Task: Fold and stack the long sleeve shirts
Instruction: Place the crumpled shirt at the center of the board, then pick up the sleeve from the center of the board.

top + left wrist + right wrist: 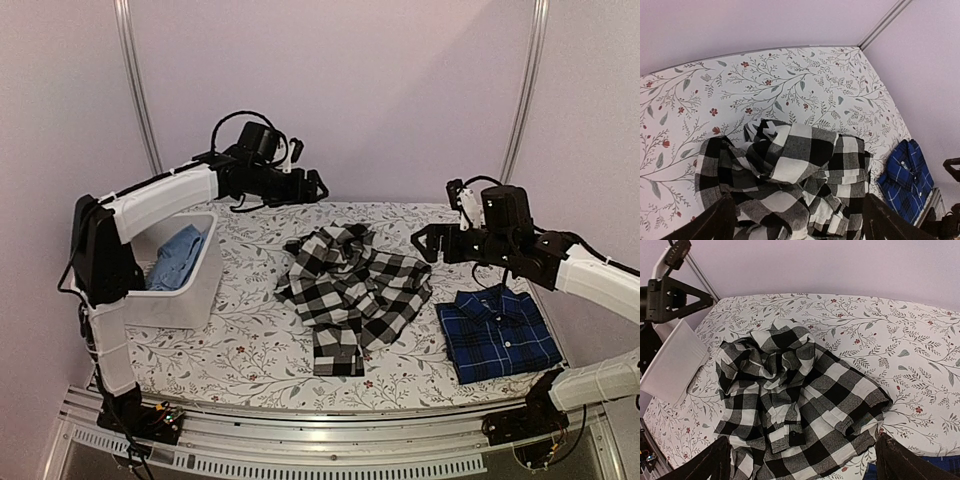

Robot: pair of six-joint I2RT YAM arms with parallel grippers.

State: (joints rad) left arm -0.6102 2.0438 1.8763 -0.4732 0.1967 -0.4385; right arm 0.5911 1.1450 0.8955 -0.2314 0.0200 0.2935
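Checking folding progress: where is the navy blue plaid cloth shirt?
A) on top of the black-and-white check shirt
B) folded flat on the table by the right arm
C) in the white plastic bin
B: the navy blue plaid shirt lies folded on the floral-print table, beside the crumpled black-and-white check shirt.

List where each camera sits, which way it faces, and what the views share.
Top external: above and behind the bases, looking down across the floral table; left arm, right arm, left gripper and right gripper show.
Left wrist: on the left arm, looking down and rightward at the check shirt; its fingers show at bottom corners.
Right wrist: on the right arm, looking down and leftward; its fingers below, left gripper upper left.
Shared: all three see the check shirt.
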